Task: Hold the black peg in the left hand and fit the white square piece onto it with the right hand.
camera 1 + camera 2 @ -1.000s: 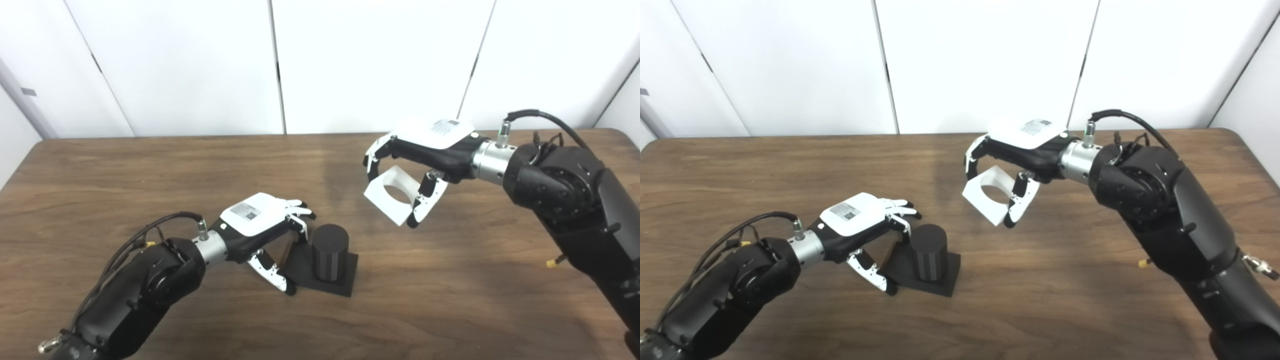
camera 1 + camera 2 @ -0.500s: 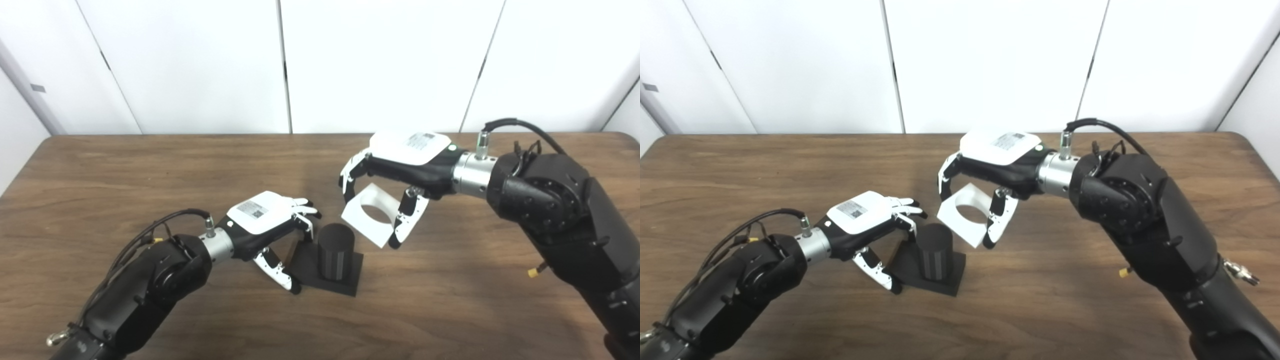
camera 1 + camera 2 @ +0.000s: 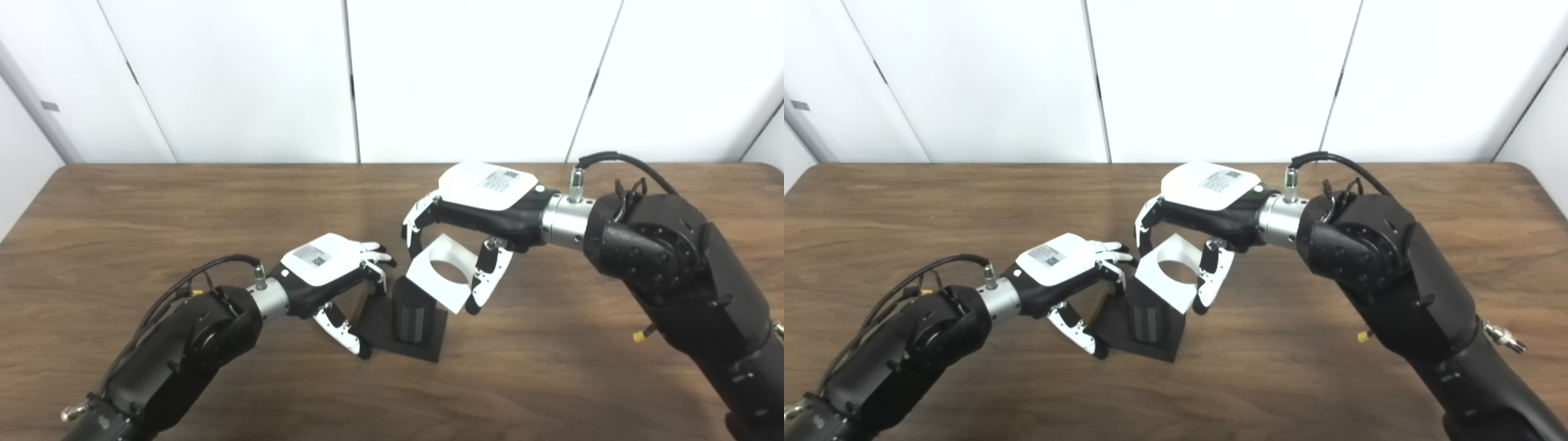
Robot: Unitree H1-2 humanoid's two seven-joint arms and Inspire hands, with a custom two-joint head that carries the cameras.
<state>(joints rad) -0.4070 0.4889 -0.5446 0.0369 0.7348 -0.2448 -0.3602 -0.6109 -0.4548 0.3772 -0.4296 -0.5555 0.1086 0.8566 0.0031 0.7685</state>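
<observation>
The black peg (image 3: 411,320) is a short cylinder standing upright on a black square base (image 3: 430,350) on the wooden table. My left hand (image 3: 327,269) is part open around the base's left corner, thumb at the front edge and fingers at the back edge. My right hand (image 3: 484,205) is shut on the white square piece (image 3: 432,289), which has a round hole in it. The piece is tilted, and its lower left edge overlaps the peg's top and hides part of it. In the right eye view the white piece (image 3: 1150,288) likewise covers part of the top of the peg (image 3: 1146,321).
The brown wooden table (image 3: 184,202) runs to a white panelled wall at the back. Both black forearms reach in low over the table from the bottom corners. No other objects are in view.
My right hand has carried the white piece left in mid-air until it overlaps the peg's top. My left hand has stayed on the base. The camera has shifted slightly.
</observation>
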